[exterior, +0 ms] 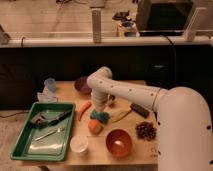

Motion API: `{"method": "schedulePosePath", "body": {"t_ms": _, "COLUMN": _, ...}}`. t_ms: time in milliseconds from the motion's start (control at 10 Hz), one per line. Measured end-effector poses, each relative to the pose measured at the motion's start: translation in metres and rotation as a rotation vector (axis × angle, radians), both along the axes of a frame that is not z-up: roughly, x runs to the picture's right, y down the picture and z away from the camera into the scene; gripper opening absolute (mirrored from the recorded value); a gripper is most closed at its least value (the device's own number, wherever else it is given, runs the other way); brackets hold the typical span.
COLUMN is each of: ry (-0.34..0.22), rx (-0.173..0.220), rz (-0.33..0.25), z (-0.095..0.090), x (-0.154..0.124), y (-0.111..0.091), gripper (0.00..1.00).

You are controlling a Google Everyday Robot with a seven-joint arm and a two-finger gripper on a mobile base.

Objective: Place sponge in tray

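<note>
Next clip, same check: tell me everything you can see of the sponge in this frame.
The sponge is a small teal-green block, soft-looking, lying on the wooden table, outside the green tray to the picture's left. The gripper hangs right over its top; whether they touch cannot be told. The orange fruit sits just in front, seemingly against it. A pale-yellow piece lies close on the picture's right.
</note>
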State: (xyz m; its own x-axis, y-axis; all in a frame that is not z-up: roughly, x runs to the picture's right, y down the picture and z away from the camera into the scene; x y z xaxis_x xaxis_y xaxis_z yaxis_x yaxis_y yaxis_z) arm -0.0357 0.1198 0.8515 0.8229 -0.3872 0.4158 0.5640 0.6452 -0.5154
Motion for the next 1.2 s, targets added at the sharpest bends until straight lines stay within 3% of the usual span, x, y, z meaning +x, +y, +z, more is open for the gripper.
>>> {"method": "schedulePosePath", "body": {"t_ms": 200, "ry": 0.001, "rx": 0.011, "rz": -0.004, "z": 0.001, "x": 0.004, "y": 0.001, "gripper": 0.8}}
{"method": "schedulePosePath", "body": {"t_ms": 800, "ry": 0.035, "rx": -0.009, "rz": 0.047, "z": 0.003, "x": 0.014, "y": 0.003, "gripper": 0.8}}
{"method": "schedulePosePath", "body": {"t_ms": 1200, "ry": 0.04, "rx": -0.028, "rz": 0.05, "z": 0.008, "x": 0.011, "y": 0.008, "gripper": 0.8}}
